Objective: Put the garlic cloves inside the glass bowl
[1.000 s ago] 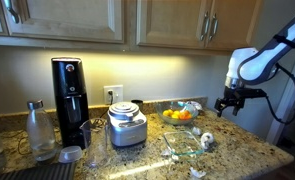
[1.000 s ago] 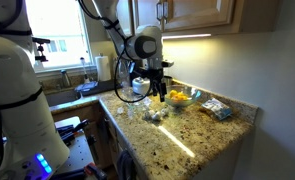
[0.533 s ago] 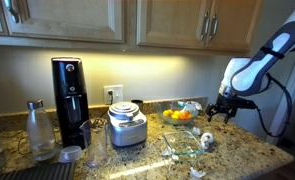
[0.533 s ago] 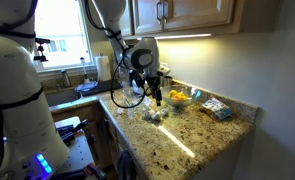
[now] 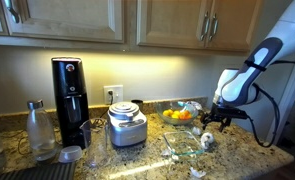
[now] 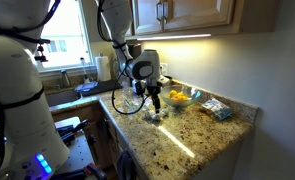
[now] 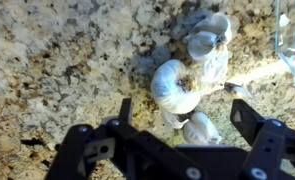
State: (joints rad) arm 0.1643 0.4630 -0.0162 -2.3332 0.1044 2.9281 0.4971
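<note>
Lower than a second ago, our arm has swung its pincer [image 5: 209, 121] down from beside the fruit bowl [image 5: 177, 115] toward the granite counter [image 5: 242, 155]; the jaws stand wide apart and hold nothing; we judge they are spread that way to straddle the garlic cloves [image 7: 177, 85] on the way down; in the wrist view the cloves lie clustered on the stone, untouched, just ahead of the pincer toward 12 o'clock and roughly centred between its two fingers [image 7: 125, 108]; the glass bowl [image 5: 183, 143] stands near the cloves, at about 9 o'clock from them in an exterior view, its rim catching the wrist view at 2 o'clock; we see no clove in it, so we reckon the first grasp is yet to come.
</note>
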